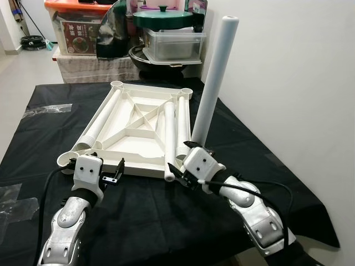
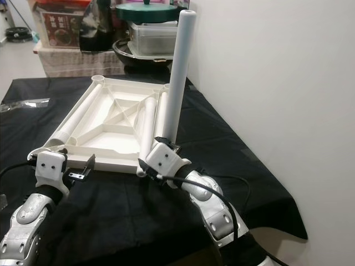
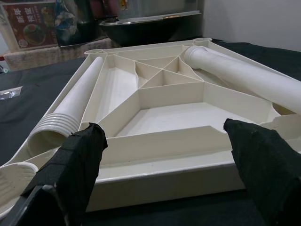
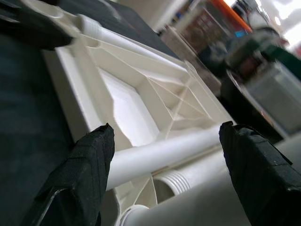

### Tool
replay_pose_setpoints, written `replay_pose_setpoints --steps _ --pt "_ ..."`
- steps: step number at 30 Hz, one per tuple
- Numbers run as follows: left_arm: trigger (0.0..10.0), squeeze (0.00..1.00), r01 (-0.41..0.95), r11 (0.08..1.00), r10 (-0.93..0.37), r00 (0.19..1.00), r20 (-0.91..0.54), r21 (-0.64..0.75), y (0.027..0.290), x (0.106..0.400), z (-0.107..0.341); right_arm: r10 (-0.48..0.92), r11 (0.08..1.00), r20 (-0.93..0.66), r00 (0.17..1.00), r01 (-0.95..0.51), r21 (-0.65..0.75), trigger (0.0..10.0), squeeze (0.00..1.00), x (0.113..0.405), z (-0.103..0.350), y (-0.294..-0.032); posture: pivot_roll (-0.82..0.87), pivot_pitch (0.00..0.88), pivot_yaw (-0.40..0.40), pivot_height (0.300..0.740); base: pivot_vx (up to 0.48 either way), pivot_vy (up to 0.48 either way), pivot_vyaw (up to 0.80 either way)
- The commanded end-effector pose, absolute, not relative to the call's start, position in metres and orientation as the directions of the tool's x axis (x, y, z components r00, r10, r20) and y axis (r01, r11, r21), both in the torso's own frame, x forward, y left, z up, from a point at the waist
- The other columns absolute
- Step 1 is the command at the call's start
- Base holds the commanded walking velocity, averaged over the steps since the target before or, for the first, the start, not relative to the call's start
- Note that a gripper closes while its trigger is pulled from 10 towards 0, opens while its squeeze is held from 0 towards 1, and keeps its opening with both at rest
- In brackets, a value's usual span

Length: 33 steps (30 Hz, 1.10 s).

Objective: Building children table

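A white tabletop (image 1: 145, 169) lies upside down on the black cloth. One white leg (image 1: 214, 77) stands upright in its near right corner socket. Another leg (image 1: 103, 122) lies along its left side, ribbed end (image 3: 52, 126) toward me. Two more legs (image 1: 170, 133) lie side by side right of centre. My left gripper (image 1: 115, 173) is open just in front of the tabletop's near edge (image 3: 155, 165), close to the left corner. My right gripper (image 1: 177, 176) is open at the near end of a lying leg (image 4: 160, 153), which shows between its fingers (image 4: 89, 174) without being touched.
Behind the table are an orange-lidded storage box (image 1: 75, 27), a green-lidded pot (image 1: 163, 18) and a clear container (image 1: 173, 45). A white wall (image 1: 288, 66) runs along the right. Clear plastic wrap (image 1: 47, 110) lies on the cloth at the left. The table's near right corner (image 1: 327, 235) drops off.
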<state>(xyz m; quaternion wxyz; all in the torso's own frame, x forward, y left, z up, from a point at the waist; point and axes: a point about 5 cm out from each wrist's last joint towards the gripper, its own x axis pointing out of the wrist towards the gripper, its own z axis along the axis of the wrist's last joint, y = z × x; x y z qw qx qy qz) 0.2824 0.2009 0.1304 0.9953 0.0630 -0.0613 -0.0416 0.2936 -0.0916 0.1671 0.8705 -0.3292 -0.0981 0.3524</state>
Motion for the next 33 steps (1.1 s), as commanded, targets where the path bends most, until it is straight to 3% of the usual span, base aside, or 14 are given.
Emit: replay_pose_setpoints --steps 1,10,23,33 --pt "10.0 0.0 0.077 0.988 -0.091 0.99 0.105 0.133 0.202 0.283 0.129 0.728 0.452 -0.111 0.676 -0.595 -0.664 10.0 0.0 0.287 0.156 -0.09 0.05 0.0 -0.09 0.74 0.0 0.0 0.0" --pt "10.0 0.0 0.077 0.988 -0.091 0.99 0.107 0.13 0.2 0.283 0.128 0.778 0.348 -0.12 0.616 -0.583 -0.734 10.0 0.0 0.286 0.141 -0.082 0.05 0.0 -0.09 0.74 0.0 0.0 0.0" --pt "10.0 0.0 0.084 0.987 -0.1 0.989 0.111 0.136 0.2 0.286 0.13 0.741 0.277 -0.122 0.661 -0.466 -0.841 10.0 0.0 0.308 0.126 -0.073 0.06 0.0 -0.082 0.74 0.0 0.0 0.0" --pt "10.0 0.0 0.072 0.988 -0.088 0.99 0.113 0.14 0.203 0.284 0.131 0.766 0.221 -0.142 0.626 -0.465 -0.857 10.0 0.0 0.309 0.112 -0.063 0.07 0.0 -0.092 0.74 0.0 0.0 0.0"
